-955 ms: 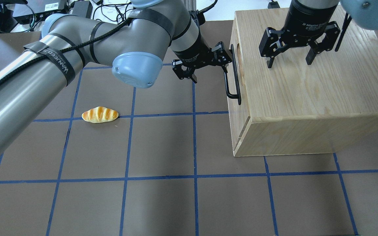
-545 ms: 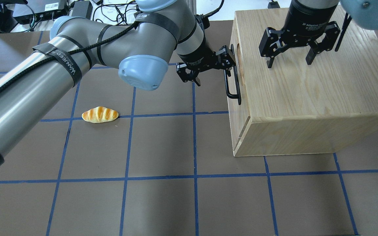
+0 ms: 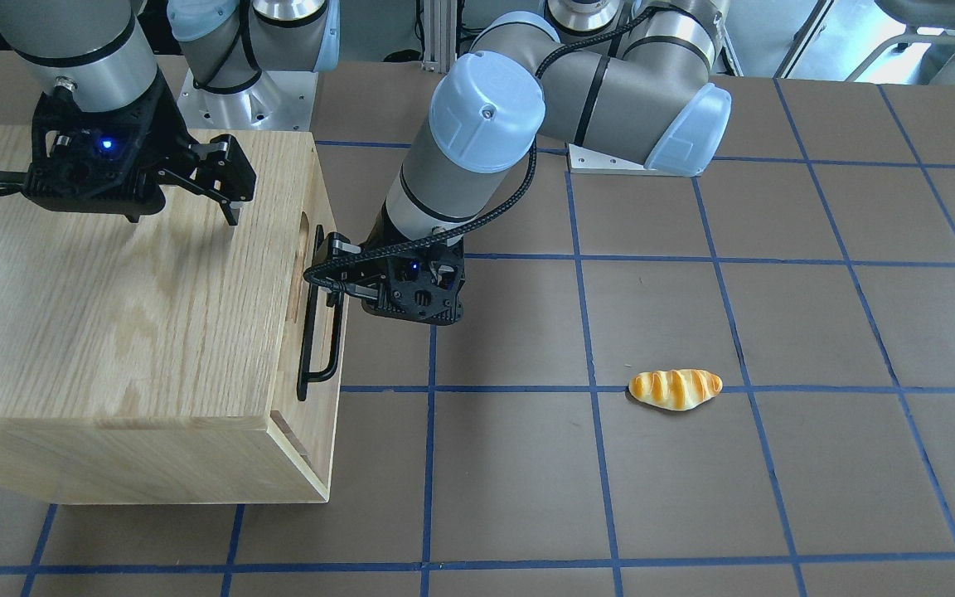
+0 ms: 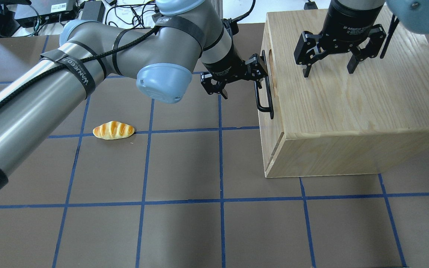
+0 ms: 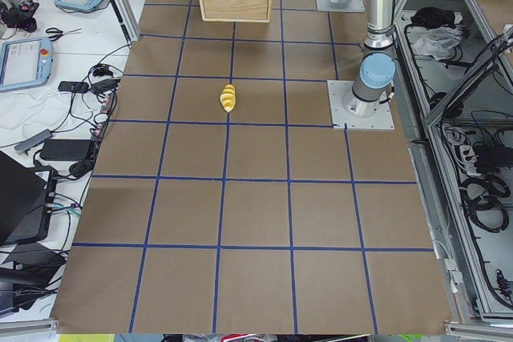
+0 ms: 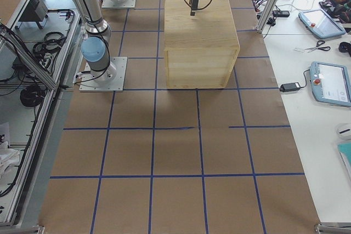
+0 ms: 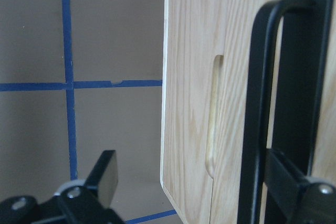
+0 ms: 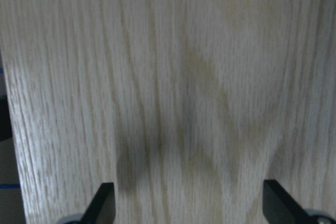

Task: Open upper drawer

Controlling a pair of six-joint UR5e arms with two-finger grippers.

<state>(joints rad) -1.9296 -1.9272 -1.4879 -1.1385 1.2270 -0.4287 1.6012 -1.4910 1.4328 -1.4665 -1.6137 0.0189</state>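
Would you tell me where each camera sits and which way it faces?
Overhead: behind the robot, looking forward-down; both arms, left gripper at the bar handle, right gripper over the cabinet.
Front-facing: across the table, facing the robot; both arms, mirrored.
Exterior left: robot's-left table end, along the table; left arm nearest.
Exterior right: opposite end; right arm nearest.
Left wrist: facing the upper drawer; own fingers.
Right wrist: down onto cabinet top; own fingers.
Overhead and front-facing share the bread roll.

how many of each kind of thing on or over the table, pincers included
pincers: 2 (left pincer, right pincer)
wooden cabinet: 1
black bar handle: 1
bread roll: 1
total: 5
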